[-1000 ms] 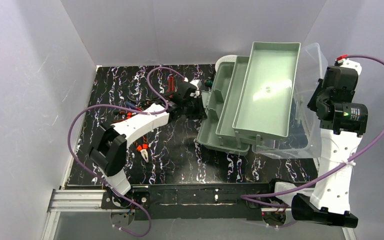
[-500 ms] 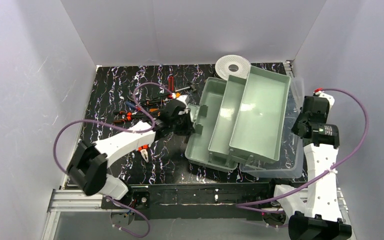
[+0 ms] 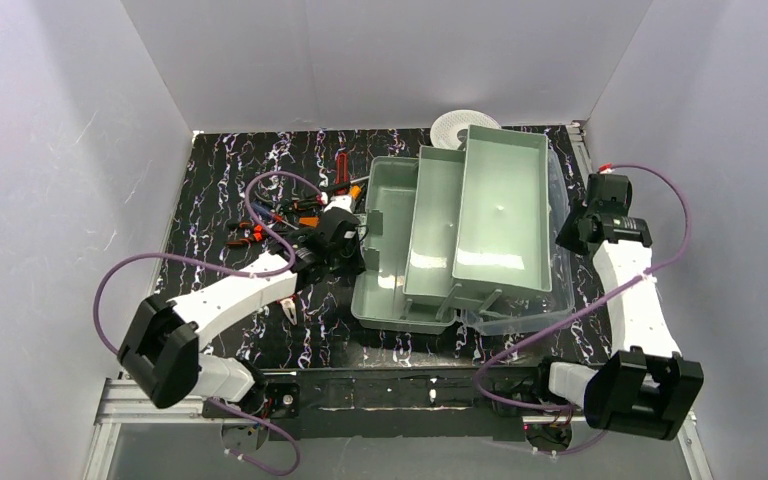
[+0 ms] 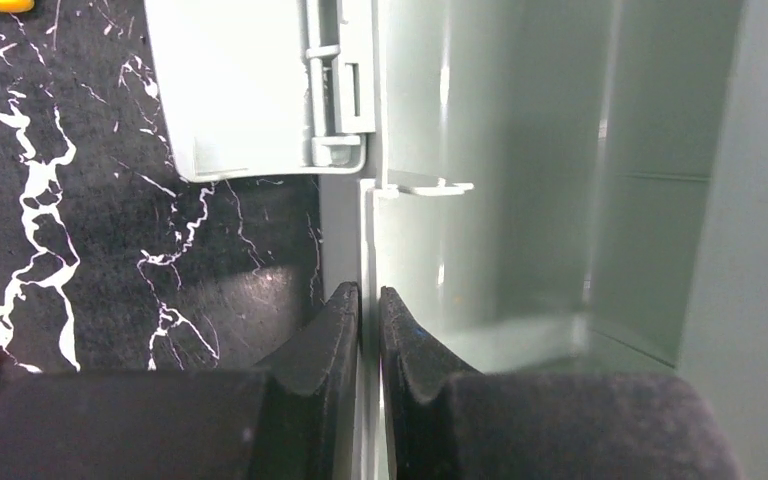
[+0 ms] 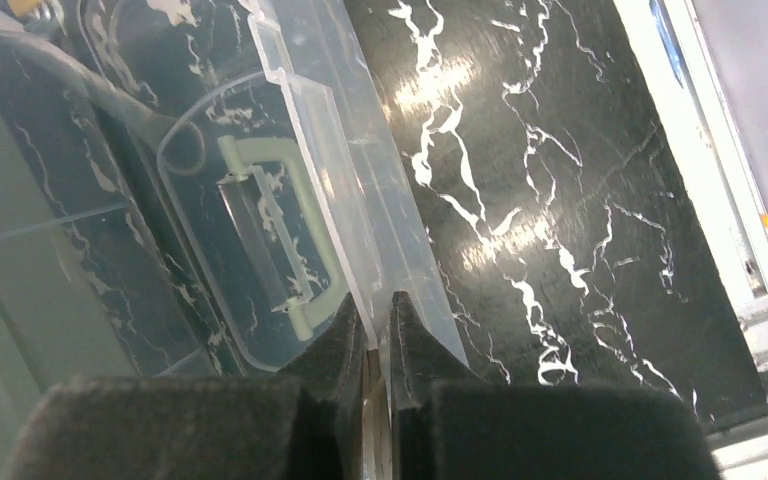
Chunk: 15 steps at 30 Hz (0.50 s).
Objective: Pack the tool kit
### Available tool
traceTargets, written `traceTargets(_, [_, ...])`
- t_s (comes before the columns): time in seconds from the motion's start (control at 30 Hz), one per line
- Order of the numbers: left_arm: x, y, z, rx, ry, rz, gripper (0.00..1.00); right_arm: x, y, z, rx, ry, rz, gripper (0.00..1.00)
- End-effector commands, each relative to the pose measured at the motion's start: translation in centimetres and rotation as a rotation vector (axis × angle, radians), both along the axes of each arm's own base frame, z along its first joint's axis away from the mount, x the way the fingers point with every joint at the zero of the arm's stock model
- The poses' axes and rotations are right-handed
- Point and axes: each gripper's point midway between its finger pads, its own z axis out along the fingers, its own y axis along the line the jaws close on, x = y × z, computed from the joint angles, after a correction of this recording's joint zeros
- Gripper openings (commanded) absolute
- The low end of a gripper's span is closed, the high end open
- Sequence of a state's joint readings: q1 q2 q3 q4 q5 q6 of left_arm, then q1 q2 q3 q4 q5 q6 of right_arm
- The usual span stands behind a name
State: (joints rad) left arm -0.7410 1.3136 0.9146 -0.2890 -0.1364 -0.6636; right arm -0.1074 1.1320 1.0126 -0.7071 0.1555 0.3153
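Pale-green box [image 3: 385, 262] lay lengthwise up-frame, left pincer [image 4: 368, 296] pinching its left wall, right pincer [image 5: 378, 306] pinching the clear lid [image 5: 390, 215]. Loose tools [image 3: 285, 215], probably pliers, lay upper left, nearer the left arm.

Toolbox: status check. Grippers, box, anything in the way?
Left gripper shut on box wall; right gripper shut on clear lid edge. Box open, trays empty. Tools loose on table, left of box. Spool behind box.

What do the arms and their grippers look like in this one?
The left arm and right arm match: white shells on the links, black housings at the joints and bases. A purple cable loops loosely beside each. The left gripper and right gripper have matte black, wedge-shaped jaws.
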Motion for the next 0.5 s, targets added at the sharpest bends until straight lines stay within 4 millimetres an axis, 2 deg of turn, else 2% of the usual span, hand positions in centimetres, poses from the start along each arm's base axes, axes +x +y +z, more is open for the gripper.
traceTargets(0.0, [-0.5, -6.4, 1.8, -0.208, 0.053, -0.137, 0.00, 6.6, 1.7, 6.0, 0.223, -0.261, -0.108, 0.06])
traceTargets(0.03, [-0.2, -6.7, 1.7, -0.211, 0.056, -0.139, 0.00, 6.8, 1.8, 5.8, 0.235, -0.240, -0.093, 0.16])
traceTargets(0.1, [0.1, -7.3, 1.3, -0.210, 0.068, -0.145, 0.00, 6.8, 1.3, 6.4, 0.232, -0.220, -0.107, 0.49])
traceTargets(0.13, [0.3, -7.5, 1.2, -0.211, 0.072, -0.149, 0.00, 6.7, 0.8, 6.7, 0.217, -0.221, -0.127, 0.61])
traceTargets(0.17, [0.3, -7.7, 1.1, -0.214, 0.078, -0.153, 0.00, 6.5, 0.3, 7.3, 0.200, -0.235, -0.149, 0.66])
traceTargets(0.27, [0.2, -7.6, 1.0, -0.214, 0.095, -0.137, 0.00, 5.0, -1.6, 9.6, 0.166, -0.287, -0.243, 0.68])
traceTargets(0.37, [-0.1, -6.8, 0.8, -0.231, 0.087, -0.088, 0.00, 2.3, -4.6, 10.9, 0.090, -0.298, -0.445, 0.70])
traceTargets(0.4, [-0.1, -6.6, 0.9, -0.230, 0.086, -0.080, 0.00, 1.4, -5.3, 11.2, 0.074, -0.307, -0.509, 0.75])
traceTargets(0.47, [-0.3, -6.2, 1.0, -0.215, 0.090, -0.070, 0.00, 0.3, -6.3, 11.7, 0.064, -0.342, -0.584, 0.77])
